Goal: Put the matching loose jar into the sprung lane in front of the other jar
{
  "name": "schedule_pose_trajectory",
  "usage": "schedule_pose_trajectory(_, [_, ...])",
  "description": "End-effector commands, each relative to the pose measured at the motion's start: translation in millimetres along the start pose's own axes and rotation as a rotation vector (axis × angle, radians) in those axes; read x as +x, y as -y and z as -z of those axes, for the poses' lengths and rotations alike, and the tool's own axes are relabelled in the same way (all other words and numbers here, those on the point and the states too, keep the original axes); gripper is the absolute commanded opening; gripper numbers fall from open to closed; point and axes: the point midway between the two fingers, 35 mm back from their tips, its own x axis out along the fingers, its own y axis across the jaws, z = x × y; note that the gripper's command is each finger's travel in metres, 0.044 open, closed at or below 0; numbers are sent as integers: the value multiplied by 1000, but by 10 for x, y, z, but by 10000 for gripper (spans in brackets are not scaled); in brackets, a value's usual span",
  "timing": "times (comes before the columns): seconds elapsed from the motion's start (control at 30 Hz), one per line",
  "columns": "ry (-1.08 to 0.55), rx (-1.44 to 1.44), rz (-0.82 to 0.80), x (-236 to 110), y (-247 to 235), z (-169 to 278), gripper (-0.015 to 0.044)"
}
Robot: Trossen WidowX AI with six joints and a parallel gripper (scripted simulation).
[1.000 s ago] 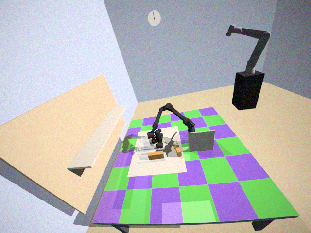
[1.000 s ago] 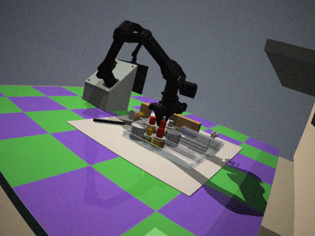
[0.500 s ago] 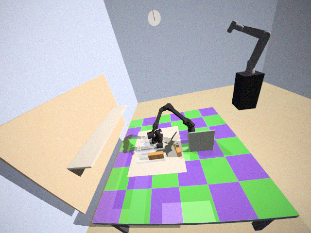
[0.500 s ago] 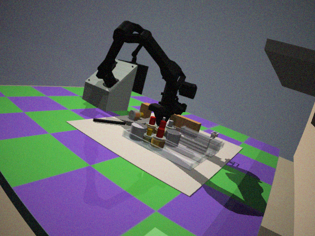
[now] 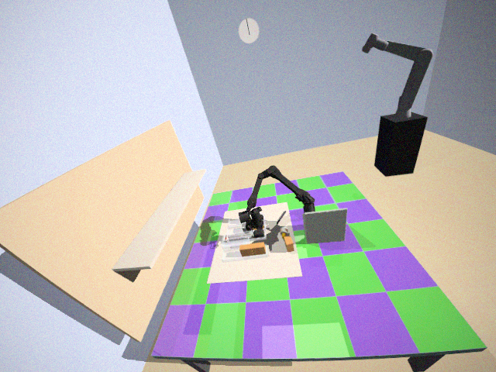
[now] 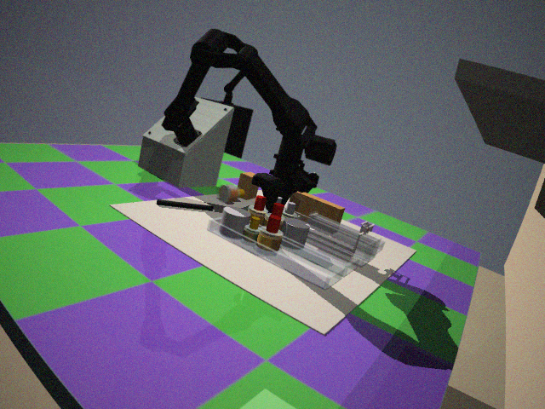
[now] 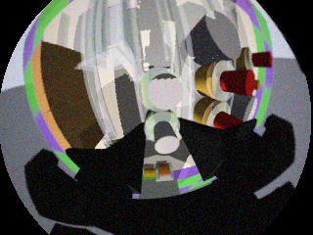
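My gripper (image 7: 160, 123) (image 6: 276, 198) (image 5: 254, 228) is shut on a small pale jar with a light lid (image 7: 162, 132), held low at the front of the clear lane rack (image 6: 334, 264) (image 5: 234, 240). Straight ahead of it in the same lane stands a matching pale jar (image 7: 162, 93), which also shows in the exterior view (image 6: 290, 206). The two jars are close together; I cannot tell if they touch. The lane runs on beyond them toward a grey plate (image 7: 151, 16). In the top and exterior views the held jar is mostly hidden by the fingers.
Tan jars with red lids (image 7: 229, 81) (image 6: 275, 220) and grey cylinders (image 6: 295, 231) (image 6: 232, 217) stand in the lanes beside. A brown block (image 7: 62, 98) (image 6: 318, 205) lies along the other side. A black pen (image 6: 185, 204) and a tipped jar (image 6: 228, 192) lie near the grey base box (image 6: 185, 149).
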Motion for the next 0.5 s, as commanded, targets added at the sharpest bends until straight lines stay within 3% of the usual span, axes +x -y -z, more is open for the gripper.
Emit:
schedule_pose_trajectory(0.0, [9,7,6,5,15,-16,0])
schedule_pose_trajectory(0.47, [8,7,6,5,15,8,0])
